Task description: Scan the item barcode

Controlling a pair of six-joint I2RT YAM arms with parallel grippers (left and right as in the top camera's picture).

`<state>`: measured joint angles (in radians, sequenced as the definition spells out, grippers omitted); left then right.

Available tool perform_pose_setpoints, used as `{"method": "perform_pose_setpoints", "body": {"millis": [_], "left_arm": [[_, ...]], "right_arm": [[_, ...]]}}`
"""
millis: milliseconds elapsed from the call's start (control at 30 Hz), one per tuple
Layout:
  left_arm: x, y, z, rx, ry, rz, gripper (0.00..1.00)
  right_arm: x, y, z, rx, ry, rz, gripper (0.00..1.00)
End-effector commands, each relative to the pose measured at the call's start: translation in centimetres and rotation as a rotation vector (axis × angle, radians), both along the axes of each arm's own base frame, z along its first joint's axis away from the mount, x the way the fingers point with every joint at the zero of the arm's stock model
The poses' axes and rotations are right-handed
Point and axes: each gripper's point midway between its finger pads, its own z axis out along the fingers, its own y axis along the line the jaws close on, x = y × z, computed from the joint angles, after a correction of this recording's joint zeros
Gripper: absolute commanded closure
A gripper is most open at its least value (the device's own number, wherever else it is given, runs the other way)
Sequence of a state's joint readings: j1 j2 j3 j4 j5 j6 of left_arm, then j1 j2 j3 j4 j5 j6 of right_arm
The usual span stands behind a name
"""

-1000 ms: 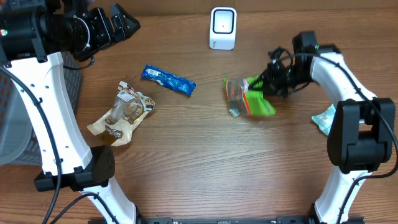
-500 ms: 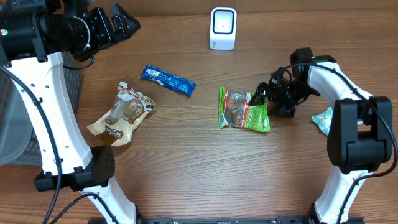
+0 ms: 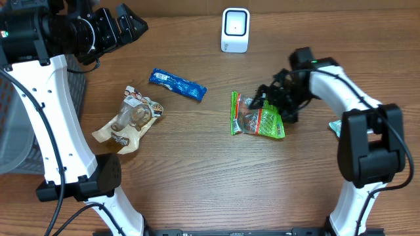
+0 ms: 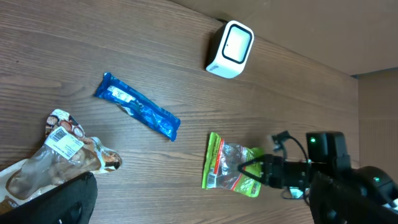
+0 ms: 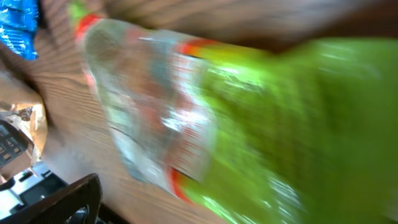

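**Item:** green snack bag (image 3: 257, 116), flat on the table (image 3: 197, 183), nearer than the scanner (image 3: 235, 29) and slightly to its right.
**Risk:** the slick film may slip or fold under a shallow pinch, hiding the barcode from the scanner.
**Right gripper** (image 3: 270, 103): jaws apart and unclamped, over the bag's edge that lies farthest right of the scanner.
**Left gripper** (image 3: 134, 25): jaws apart and empty, far left of the scanner.
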<state>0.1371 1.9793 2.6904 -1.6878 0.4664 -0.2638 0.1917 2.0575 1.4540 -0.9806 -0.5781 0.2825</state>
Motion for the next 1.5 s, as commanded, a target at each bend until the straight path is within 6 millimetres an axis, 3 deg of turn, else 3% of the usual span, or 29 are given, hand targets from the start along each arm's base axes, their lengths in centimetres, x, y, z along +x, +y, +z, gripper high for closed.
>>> {"method": "perform_pose_setpoints", "body": {"millis": [0, 67, 133, 233, 367, 500, 700, 900, 1067, 1233, 1367, 1467], "left_arm": [[-0.5, -0.2, 0.9, 0.001, -0.023, 0.007, 0.00], [-0.5, -0.2, 0.9, 0.001, -0.023, 0.007, 0.00], [-0.5, -0.2, 0.9, 0.001, -0.023, 0.007, 0.00], [-0.5, -0.2, 0.9, 0.001, -0.023, 0.007, 0.00], [-0.5, -0.2, 0.9, 0.001, -0.023, 0.007, 0.00], [-0.5, -0.2, 0.9, 0.001, -0.023, 0.007, 0.00], [-0.5, -0.2, 0.9, 0.001, -0.023, 0.007, 0.00], [-0.5, -0.2, 0.9, 0.001, -0.023, 0.007, 0.00], [-0.5, -0.2, 0.9, 0.001, -0.023, 0.007, 0.00], [-0.5, -0.2, 0.9, 0.001, -0.023, 0.007, 0.00], [-0.5, -0.2, 0.9, 0.001, -0.023, 0.007, 0.00], [-0.5, -0.2, 0.9, 0.001, -0.023, 0.007, 0.00]], "right_arm": [[-0.6, 1.3, -0.6, -0.089, -0.012, -0.035, 0.00], [-0.9, 1.4, -2.0, -0.173, -0.029, -0.034, 0.10], [-1.3, 1.7, -2.6, -0.191, -0.027, -0.028, 0.34], [-1.1, 1.5, -2.6, -0.185, -0.025, -0.035, 0.55], [-1.0, 1.0, -2.9, -0.184, -0.039, -0.003, 0.79], [-1.1, 1.6, -2.6, -0.146, -0.057, 0.045, 0.95], [-0.5, 3.1, 1.3, 0.091, -0.060, 0.079, 0.96], [1.0, 1.9, 7.4, 0.291, -0.104, 0.053, 0.96], [2.1, 0.2, 11.8, 0.316, -0.177, 0.024, 0.96], [3.0, -0.3, 16.0, 0.311, -0.298, 0.035, 0.96], [4.2, -0.7, 16.6, 0.245, -0.376, 0.040, 0.96], [6.3, -1.3, 15.8, 0.126, -0.451, 0.007, 0.96]]}}
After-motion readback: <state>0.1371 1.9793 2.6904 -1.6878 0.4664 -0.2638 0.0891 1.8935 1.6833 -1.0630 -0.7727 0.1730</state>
